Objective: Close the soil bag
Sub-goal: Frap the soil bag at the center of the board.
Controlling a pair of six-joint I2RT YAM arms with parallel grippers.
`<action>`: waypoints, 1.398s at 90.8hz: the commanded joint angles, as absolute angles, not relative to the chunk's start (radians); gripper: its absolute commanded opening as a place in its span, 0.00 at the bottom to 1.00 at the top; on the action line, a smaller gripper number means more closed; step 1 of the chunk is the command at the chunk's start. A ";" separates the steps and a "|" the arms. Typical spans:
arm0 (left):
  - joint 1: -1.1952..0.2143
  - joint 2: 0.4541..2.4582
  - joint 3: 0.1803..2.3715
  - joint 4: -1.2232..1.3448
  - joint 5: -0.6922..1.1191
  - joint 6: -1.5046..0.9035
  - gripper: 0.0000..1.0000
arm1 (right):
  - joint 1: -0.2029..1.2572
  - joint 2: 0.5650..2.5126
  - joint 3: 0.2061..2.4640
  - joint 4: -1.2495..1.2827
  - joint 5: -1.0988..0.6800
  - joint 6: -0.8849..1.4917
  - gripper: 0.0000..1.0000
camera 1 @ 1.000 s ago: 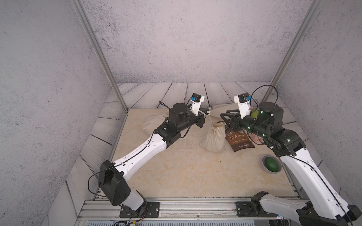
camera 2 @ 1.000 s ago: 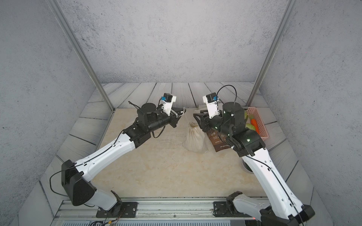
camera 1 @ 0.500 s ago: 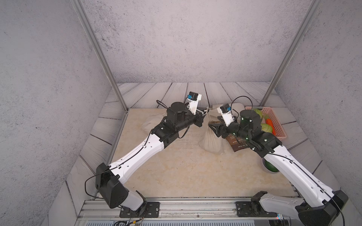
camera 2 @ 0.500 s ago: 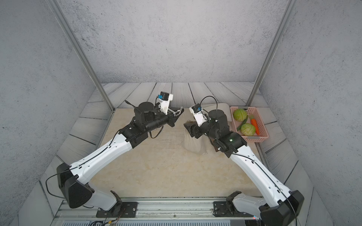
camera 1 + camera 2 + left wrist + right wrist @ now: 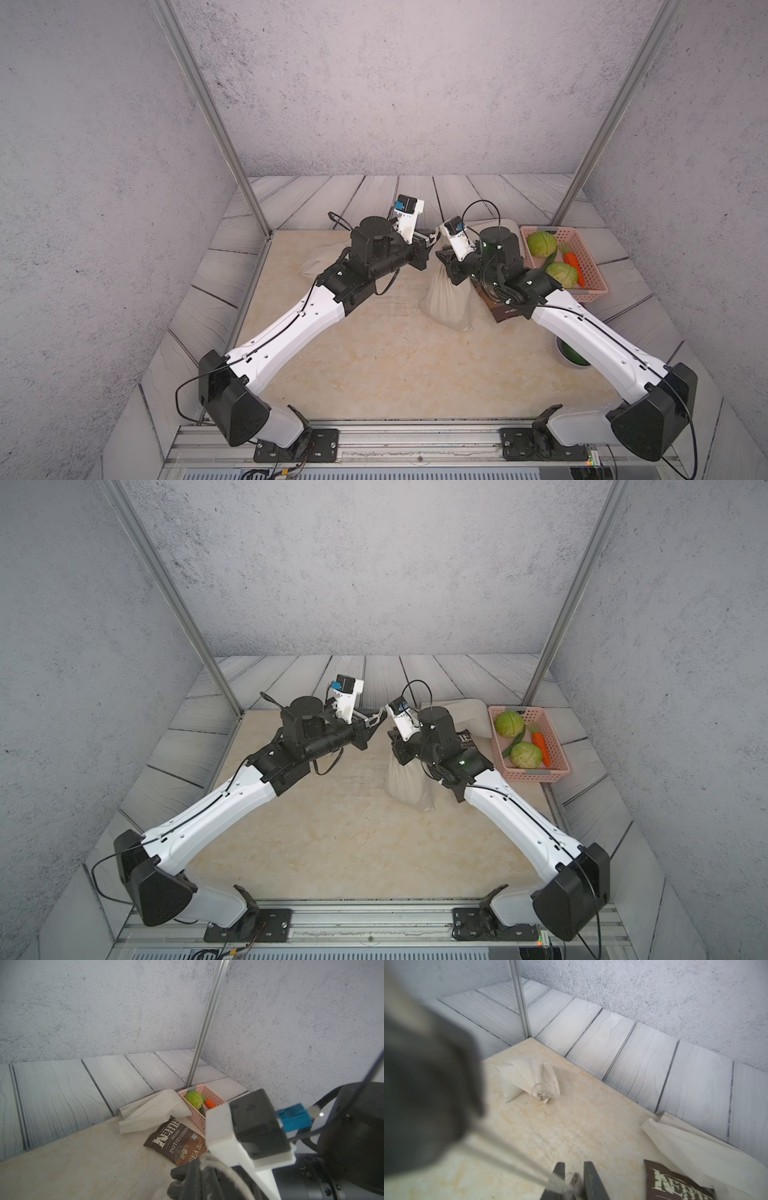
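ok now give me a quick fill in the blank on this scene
The vegetable basket is ___.
The brown chip bag reads ___ Brand.
Beside the two cabbages lies an orange ___.
The left gripper pinches the soil bag's ___.
Missing: pink; Kettle; carrot; drawstring

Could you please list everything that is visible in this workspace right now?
soil bag: one, cream cloth, upright mid-table.
drawstring: one, pale, running between both grippers.
spare cloth bags: two, cream, lying at the back corners.
chip bag: one, brown, flat beside the basket.
basket: one, pink, back right.
cabbages: two, green, in the basket.
carrot: one, orange, in the basket.
cucumber: one, dark green, in the basket.
bowl: one, pale grey, with a green item in it, right table edge, partly hidden.
left gripper: one, black, shut on the drawstring.
right gripper: one, black, closed at the soil bag's neck.
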State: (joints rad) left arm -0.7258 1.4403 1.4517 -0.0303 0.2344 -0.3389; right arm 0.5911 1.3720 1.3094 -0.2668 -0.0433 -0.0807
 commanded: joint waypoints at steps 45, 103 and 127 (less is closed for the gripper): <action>-0.342 1.190 1.662 -0.040 0.291 -0.488 0.00 | 0.483 1.494 1.310 -0.550 0.339 -0.078 0.17; -0.392 1.179 1.418 -0.029 0.489 -0.532 0.00 | 0.501 1.385 1.270 -0.391 -0.093 -0.029 0.34; -0.491 1.178 1.480 -0.122 0.425 -0.476 0.00 | 0.559 1.257 1.271 -0.294 -0.187 -0.019 0.65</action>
State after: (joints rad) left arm -0.4576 1.2133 1.4166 -0.1806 0.4660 -0.5098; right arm 0.5419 1.3170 1.2854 -0.3244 -0.1658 -0.0368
